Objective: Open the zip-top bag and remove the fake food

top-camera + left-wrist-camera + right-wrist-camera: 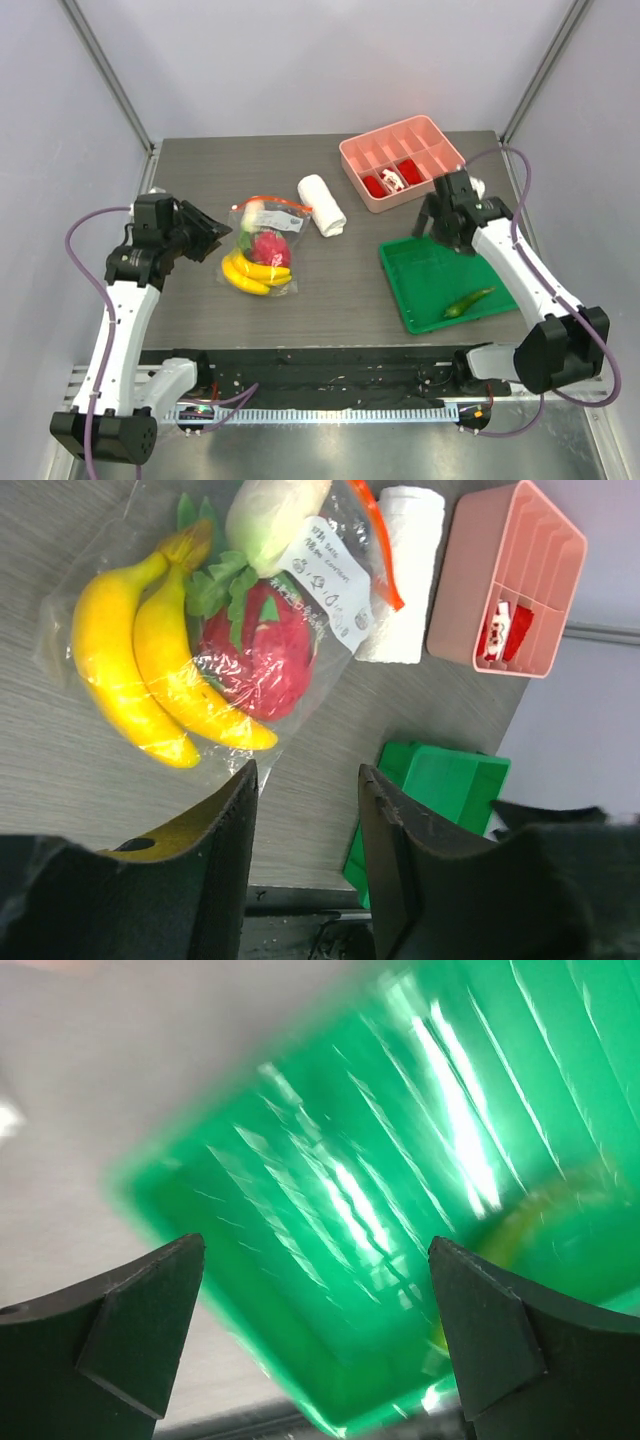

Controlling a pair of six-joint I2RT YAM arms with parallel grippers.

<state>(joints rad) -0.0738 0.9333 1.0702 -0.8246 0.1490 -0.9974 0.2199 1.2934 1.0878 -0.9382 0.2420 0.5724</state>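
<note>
Two bananas (150,670) and a pink fruit (265,660) lie inside our zip-top bag (330,575) in the middle of the table (340,290), next to the white towel (322,205). Our left gripper (305,820) is open just beside the bag, and our right gripper (318,1310) hangs open over the green tray (430,275).

White label (335,580) on zip-top bag (215,620); handwriting illegible

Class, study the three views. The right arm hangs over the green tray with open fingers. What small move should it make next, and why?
Probably swing the right gripper left toward the bag: its fingers are open and empty, the pepper already lies in the tray, and bananas are still bagged.
</note>
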